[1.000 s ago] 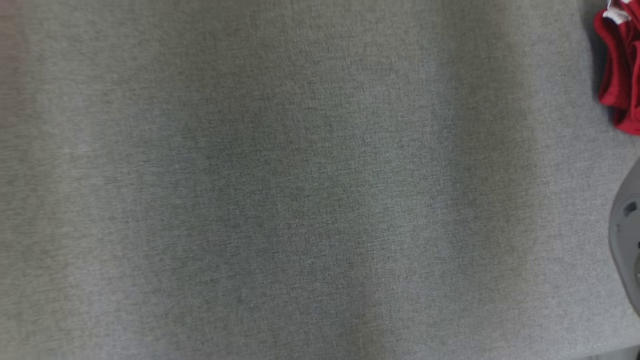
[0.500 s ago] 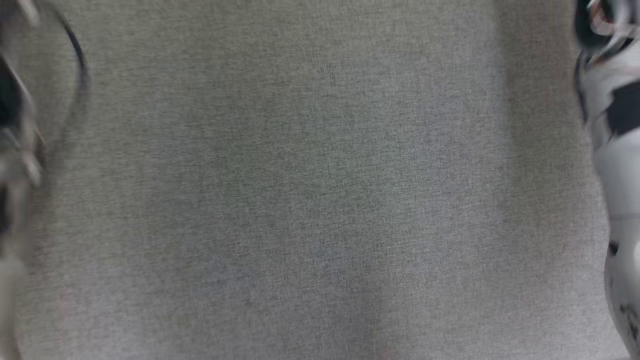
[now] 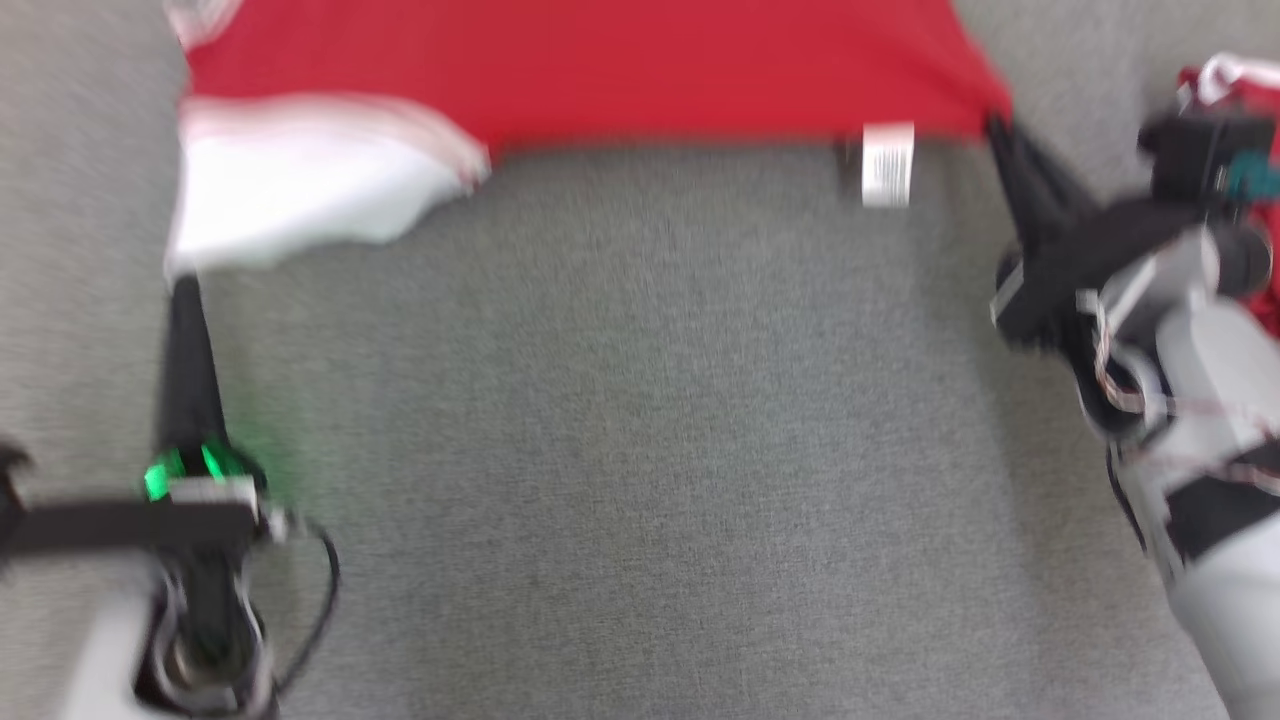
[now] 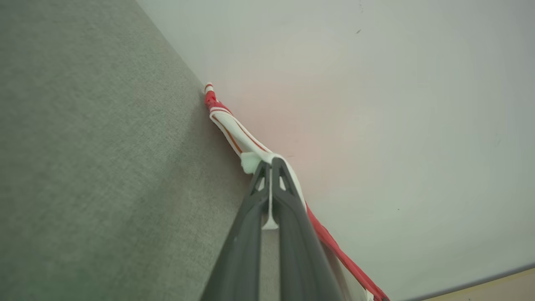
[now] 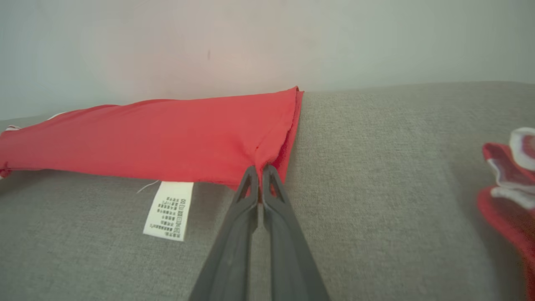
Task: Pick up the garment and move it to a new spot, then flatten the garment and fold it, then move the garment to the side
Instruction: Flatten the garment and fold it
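Head view, blurred, is showing left gripper [image 3: 183, 285] and right gripper [image 3: 995, 125] each pinching a corner of the garment [image 3: 650, 70], apparently flattening it across the far desk [image 3: 640, 450]; next move calls for even tension.

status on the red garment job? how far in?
Done: garment picked up, left pincer shut on its white part, right pincer shut on its red corner. In hand: stretched wide between them over the grey surface, likely the flattening. Left: no fold visible yet; move aside pending.
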`<state>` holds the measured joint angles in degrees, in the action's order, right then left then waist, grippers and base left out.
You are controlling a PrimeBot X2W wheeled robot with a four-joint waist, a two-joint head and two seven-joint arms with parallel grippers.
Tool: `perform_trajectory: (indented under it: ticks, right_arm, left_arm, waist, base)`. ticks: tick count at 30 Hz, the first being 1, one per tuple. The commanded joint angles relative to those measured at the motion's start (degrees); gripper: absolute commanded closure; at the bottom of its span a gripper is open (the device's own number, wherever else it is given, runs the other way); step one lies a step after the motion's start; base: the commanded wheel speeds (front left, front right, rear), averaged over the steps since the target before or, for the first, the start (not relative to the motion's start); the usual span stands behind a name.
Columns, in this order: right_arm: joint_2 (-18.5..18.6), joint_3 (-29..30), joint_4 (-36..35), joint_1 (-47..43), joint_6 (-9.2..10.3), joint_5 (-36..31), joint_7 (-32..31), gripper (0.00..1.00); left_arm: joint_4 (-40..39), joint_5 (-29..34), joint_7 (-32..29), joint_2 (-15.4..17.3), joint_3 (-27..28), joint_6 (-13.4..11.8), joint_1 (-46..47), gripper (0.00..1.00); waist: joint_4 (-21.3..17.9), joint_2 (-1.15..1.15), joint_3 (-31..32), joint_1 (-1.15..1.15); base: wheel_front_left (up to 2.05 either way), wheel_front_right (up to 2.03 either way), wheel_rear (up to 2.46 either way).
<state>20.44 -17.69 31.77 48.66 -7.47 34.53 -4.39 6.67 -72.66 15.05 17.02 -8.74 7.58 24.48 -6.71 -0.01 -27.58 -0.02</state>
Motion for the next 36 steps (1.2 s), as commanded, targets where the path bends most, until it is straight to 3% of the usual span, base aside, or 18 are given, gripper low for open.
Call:
perform_trajectory:
  ticks: [1,5,14,19,23,24,25,26,29,35,36]
  right_arm:
    - [1.6,0.5,-1.6,-4.7,-0.02,0.2,-1.5,1.0]
    - [2.1,1.6,-4.3,-9.9,-0.02,1.3,-4.4,1.0]
    - [2.2,7.3,-14.8,-25.2,-0.02,1.7,-14.9,1.0]
    - [0.5,12.5,-20.9,-31.7,-0.02,0.2,-18.8,1.0]
    - [-1.1,15.4,-23.1,-33.8,-0.02,-2.7,-20.2,1.0]
    - [-1.5,16.2,-23.3,-34.0,-0.01,-3.6,-20.3,1.0]
    - [-2.0,17.0,-23.6,-34.0,-0.02,-4.5,-20.1,1.0]
    - [-2.5,17.2,-23.8,-34.1,-0.02,-5.2,-20.1,1.0]
    - [-3.5,17.8,-24.0,-34.7,-0.02,-6.9,-21.0,1.0]
    - [-4.0,18.6,-23.8,-34.0,-0.02,-8.8,-21.0,1.0]
    - [-4.1,18.6,-23.8,-33.6,-0.02,-9.0,-20.7,0.64]
  left_arm:
    - [-0.3,-3.5,-0.5,-1.3,-0.5,-0.2,-6.5,1.0]
    - [-3.7,-7.4,-2.8,-1.0,-1.7,-0.1,-11.4,1.0]
    - [-20.2,-20.9,-12.7,1.1,-4.4,-0.1,-26.3,1.0]
    - [-23.0,-21.7,-12.9,1.1,-2.5,-0.1,-31.6,1.0]
    - [-19.6,-15.3,-11.1,3.0,-2.2,-0.1,-31.7,1.0]
    - [-17.7,-11.7,-9.7,3.7,-2.2,-0.3,-30.9,0.82]
    - [-16.2,-7.8,-8.6,4.3,-2.9,-0.6,-29.5,0.22]
    - [-14.4,-3.9,-8.0,4.9,-4.0,-1.6,-28.4,0.0]
    - [-9.6,6.3,-6.4,6.2,-7.6,-5.0,-25.1,0.0]
    - [-0.3,16.5,-4.5,5.4,-10.3,-10.1,-15.0,0.0]
    - [1.4,17.9,-5.1,6.0,-11.1,-10.7,-13.0,0.0]
  waist:
    - [2.4,0.01,8.7,0.02]
    - [3.1,0.01,11.3,0.02]
    - [5.1,0.01,16.9,0.02]
    - [5.4,0.01,17.7,0.02]
    - [5.7,0.01,17.8,0.02]
    - [5.8,0.01,17.8,0.02]
    - [5.8,0.01,17.8,0.02]
    - [5.8,0.01,17.7,0.02]
    - [5.8,0.01,17.4,0.02]
    - [5.3,0.01,15.1,0.02]
    - [5.1,0.01,14.5,0.02]
  base:
    - [0.0,0.0,0.0]
    - [0.0,0.0,0.0]
    - [0.0,0.0,0.0]
    - [0.0,0.0,0.0]
    - [0.0,0.0,0.0]
    - [0.0,0.0,0.0]
    - [0.0,0.0,0.0]
    - [0.0,0.0,0.0]
    - [0.0,0.0,0.0]
    - [0.0,0.0,0.0]
    - [0.0,0.0,0.0]
